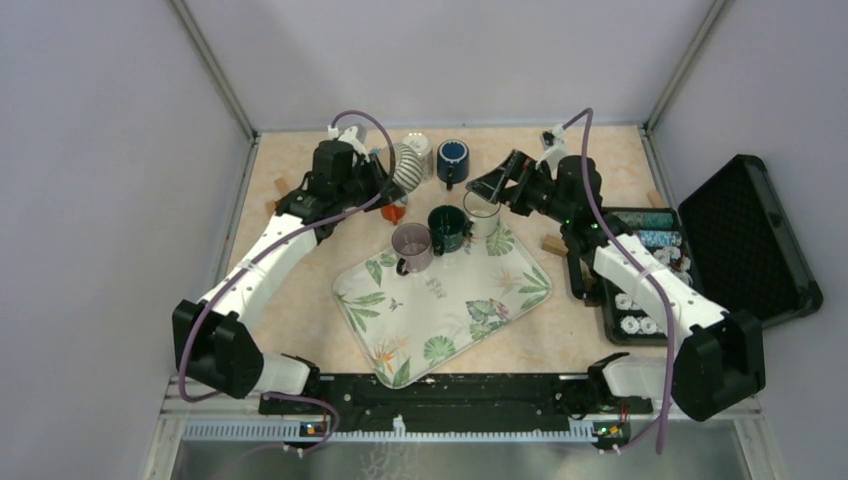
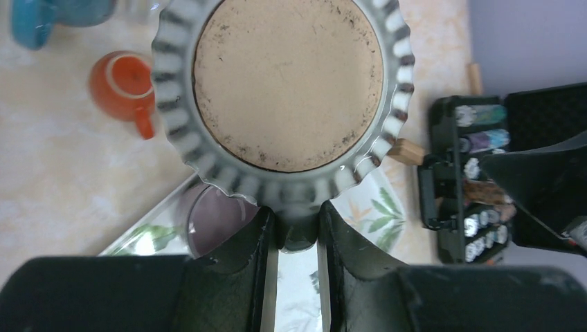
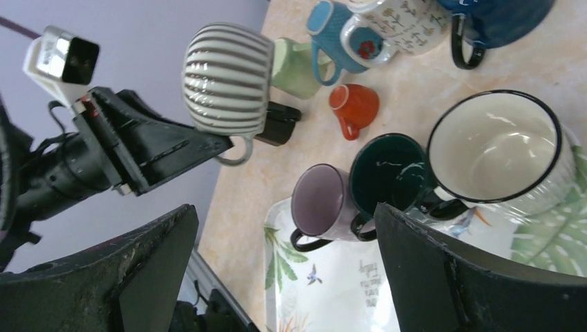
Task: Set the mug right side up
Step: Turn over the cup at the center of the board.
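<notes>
With left fingers (image 2: pixel 241 252) clamped on the ribbed mug (image 2: pixel 287 83), seemingly by its handle, it could swivel or slip; right fingers (image 3: pixel 477 277) apart.

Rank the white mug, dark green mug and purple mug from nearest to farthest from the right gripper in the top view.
1. white mug, closest, just in front of the open right gripper.
2. dark green mug, next over toward the left arm.
3. purple mug, farthest, left of the green one.
</notes>
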{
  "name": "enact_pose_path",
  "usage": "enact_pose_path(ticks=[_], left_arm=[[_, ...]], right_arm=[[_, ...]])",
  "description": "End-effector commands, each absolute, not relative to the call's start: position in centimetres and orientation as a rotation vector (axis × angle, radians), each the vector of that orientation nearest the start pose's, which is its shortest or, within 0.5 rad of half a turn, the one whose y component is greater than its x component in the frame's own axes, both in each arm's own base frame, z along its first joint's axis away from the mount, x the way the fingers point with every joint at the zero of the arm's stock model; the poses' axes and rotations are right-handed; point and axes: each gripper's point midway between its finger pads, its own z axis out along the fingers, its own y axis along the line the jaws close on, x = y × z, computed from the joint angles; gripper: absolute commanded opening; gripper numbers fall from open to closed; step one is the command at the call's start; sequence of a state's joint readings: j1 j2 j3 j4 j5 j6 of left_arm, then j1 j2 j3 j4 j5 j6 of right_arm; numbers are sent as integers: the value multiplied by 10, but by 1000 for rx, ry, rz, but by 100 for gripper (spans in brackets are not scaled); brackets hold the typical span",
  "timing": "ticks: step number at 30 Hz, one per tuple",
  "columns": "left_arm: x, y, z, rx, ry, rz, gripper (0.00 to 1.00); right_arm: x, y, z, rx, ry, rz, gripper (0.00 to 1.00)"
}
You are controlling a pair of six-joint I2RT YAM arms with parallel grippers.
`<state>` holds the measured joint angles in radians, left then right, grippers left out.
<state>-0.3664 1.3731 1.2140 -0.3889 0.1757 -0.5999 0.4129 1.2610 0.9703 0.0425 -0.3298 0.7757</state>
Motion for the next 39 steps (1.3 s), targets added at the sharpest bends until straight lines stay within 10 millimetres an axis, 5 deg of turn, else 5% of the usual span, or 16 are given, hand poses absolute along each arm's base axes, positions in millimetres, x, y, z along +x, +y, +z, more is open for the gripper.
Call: enact_pose_path(ticks=[1,11,22,35,39], left_arm=[[380,-231,318,-48,1926,-1000,0],[380,-267,340,-31,1818,-1237,0],[372,-296,363,-19,1696,-1519,0],[343,-321,377,77,1570,-1835,0],[339,-323,379,102,1557,-1866,0]], right_arm=[[326,242,316,49,1795,1234,99],[314,227,333,69,1698,1360,99],[303,236,338,88,1623,1547,94],[314,250,344,68,1590,1678,58],[317,252,339,75,1603,1686,54]])
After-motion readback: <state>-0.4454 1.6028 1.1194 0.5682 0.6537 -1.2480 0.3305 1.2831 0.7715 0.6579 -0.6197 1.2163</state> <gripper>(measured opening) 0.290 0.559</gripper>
